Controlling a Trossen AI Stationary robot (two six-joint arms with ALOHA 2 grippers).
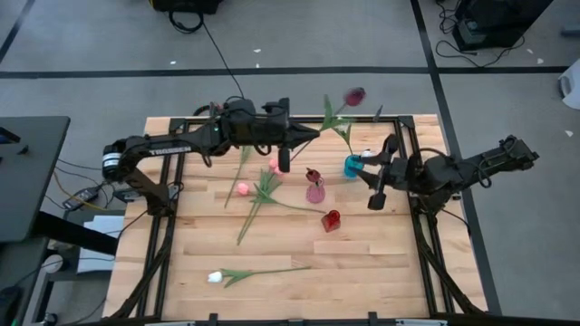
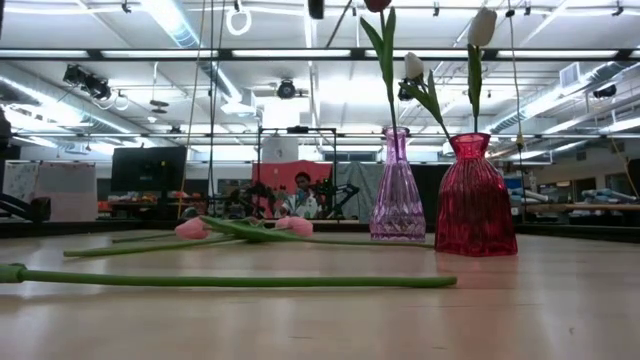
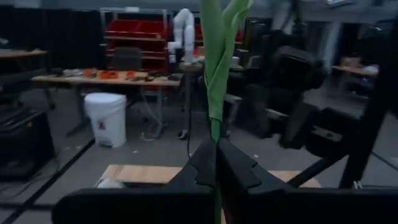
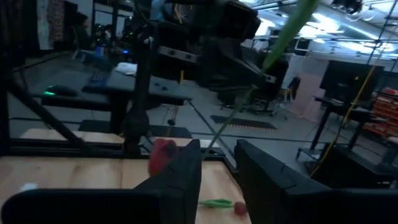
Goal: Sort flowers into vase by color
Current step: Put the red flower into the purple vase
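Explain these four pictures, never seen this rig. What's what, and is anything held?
Two dark robot arms work over a wooden table. One picture looks straight down, one looks level across the tabletop, and two come from cameras on the wrists. The left gripper is shut on a maroon tulip, holding it up above the table's far side. The right gripper is open and holds nothing. On the table stand a red vase, a pink vase and a blue vase. Pink tulips and a white tulip lie flat.

Likely a robotics lab: red parts bins (image 3: 134,28), white robot arm (image 3: 183,34), workbenches (image 3: 99,78).
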